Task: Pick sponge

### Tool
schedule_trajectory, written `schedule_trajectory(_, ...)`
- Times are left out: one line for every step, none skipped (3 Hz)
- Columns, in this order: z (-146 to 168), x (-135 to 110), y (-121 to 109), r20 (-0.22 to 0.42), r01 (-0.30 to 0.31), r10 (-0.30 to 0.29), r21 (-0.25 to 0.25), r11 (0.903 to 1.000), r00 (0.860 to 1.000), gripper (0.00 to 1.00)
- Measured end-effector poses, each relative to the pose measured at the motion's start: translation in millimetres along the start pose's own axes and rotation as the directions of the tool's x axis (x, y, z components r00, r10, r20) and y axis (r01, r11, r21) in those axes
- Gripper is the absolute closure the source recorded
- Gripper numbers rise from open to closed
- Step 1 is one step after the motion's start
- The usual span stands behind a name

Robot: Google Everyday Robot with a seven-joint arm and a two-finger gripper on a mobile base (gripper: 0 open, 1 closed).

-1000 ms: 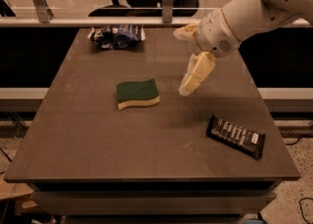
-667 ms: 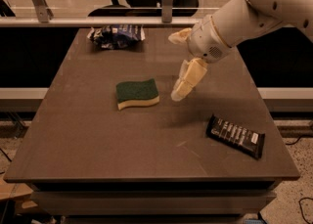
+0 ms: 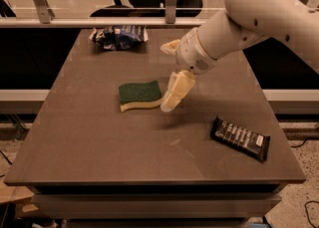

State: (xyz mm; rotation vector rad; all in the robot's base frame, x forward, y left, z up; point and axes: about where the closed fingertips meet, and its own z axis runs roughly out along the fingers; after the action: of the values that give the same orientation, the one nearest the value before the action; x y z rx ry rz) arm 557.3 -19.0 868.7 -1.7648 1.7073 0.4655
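The sponge (image 3: 140, 94) lies flat near the middle of the table, dark green scouring top up, pale yellow foam showing along its front edge. My gripper (image 3: 166, 77) hangs from the white arm that reaches in from the upper right and sits just to the right of the sponge. It is open and empty: one cream finger (image 3: 177, 89) points down-left with its tip right beside the sponge's right end, and the other finger (image 3: 170, 47) sticks out further back.
A flat black wrapped bar (image 3: 240, 138) with white print lies at the front right of the brown table (image 3: 99, 142). A shiny blue-and-white foil wrapper (image 3: 118, 37) sits at the back left. A railing and office chairs stand behind the table.
The arm has moved left and slightly toward the front, bringing the gripper from well right of the sponge to right beside its right end. The sponge has not moved.
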Motion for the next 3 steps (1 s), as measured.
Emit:
schedule_trajectory(16.0, 2.2, -6.5, -0.005, 0.004, -0.004, -0.018, 0.9998, 1.000, 0.00)
schedule_trajectory(36.2, 3.3, -12.1, -0.013, 0.014, -0.015, -0.060, 0.9981, 1.000, 0.00)
schedule_trajectory(50.6, 3.6, -13.9, -0.012, 0.021, -0.022, -0.103, 0.9945, 1.000, 0.00)
